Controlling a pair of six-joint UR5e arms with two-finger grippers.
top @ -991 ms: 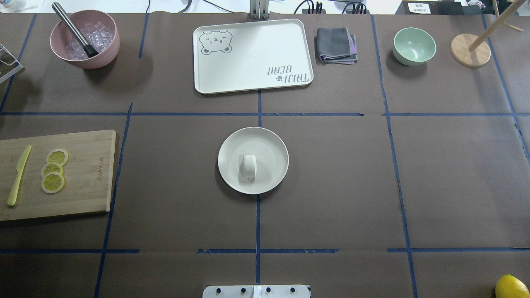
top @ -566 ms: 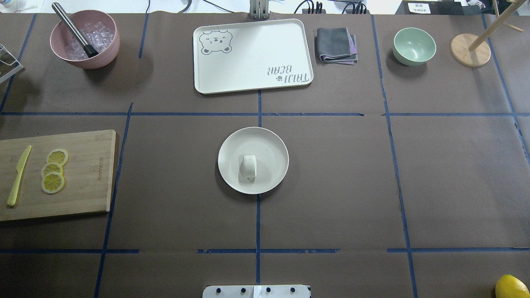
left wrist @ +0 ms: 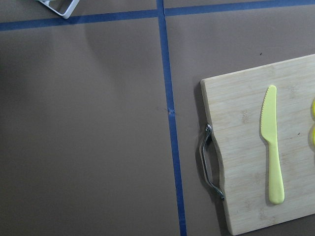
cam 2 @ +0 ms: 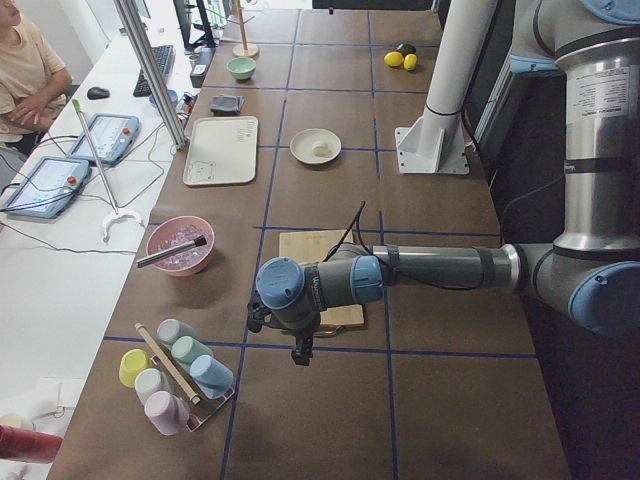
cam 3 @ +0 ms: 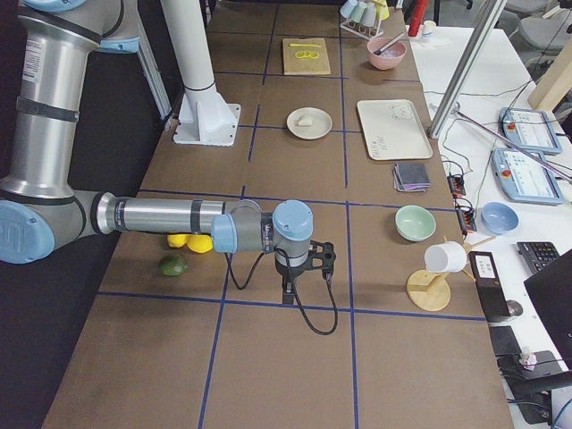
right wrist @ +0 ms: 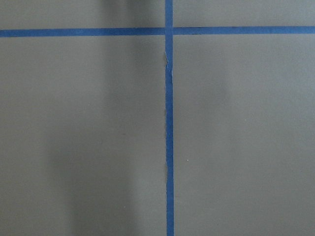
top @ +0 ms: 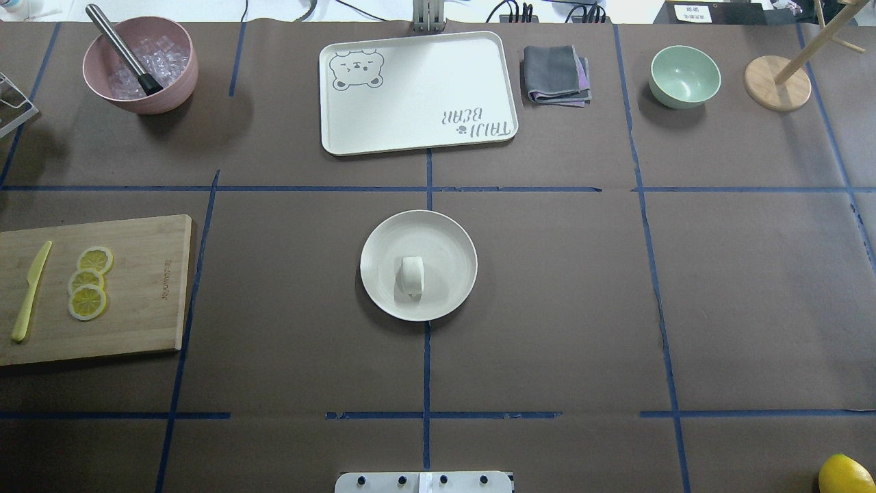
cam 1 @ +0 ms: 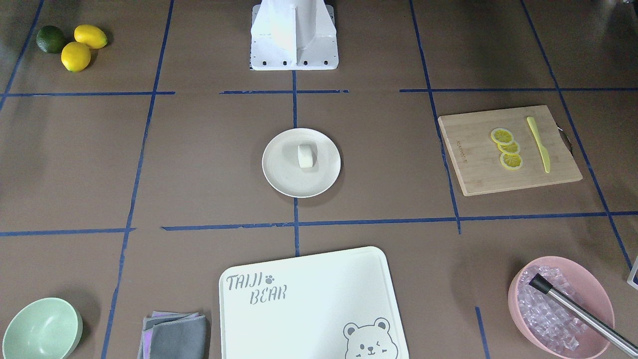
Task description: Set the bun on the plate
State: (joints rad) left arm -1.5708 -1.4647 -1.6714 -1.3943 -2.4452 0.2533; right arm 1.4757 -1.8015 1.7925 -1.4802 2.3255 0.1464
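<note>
The small white bun (top: pixel 412 274) lies on the round cream plate (top: pixel 448 236) in the middle of the table, a little toward the robot's side of its centre. The front-facing view also shows the bun (cam 1: pixel 306 155) resting on the plate (cam 1: pixel 284 177), with nothing touching it. My left gripper (cam 2: pixel 300 350) hangs beyond the cutting board, far from the plate, and shows only in the left side view. My right gripper (cam 3: pixel 304 268) hovers well above bare table near the lemons and shows only in the right side view. I cannot tell whether either is open or shut.
At the far side stand a white bear board (top: pixel 417 92), a folded grey cloth (top: pixel 556 74), a mint bowl (top: pixel 684 75) and a pink bowl of ice (top: pixel 140 65). A cutting board (top: pixel 137 287) holds lemon slices (top: pixel 87 282) and a yellow knife (top: pixel 31 291).
</note>
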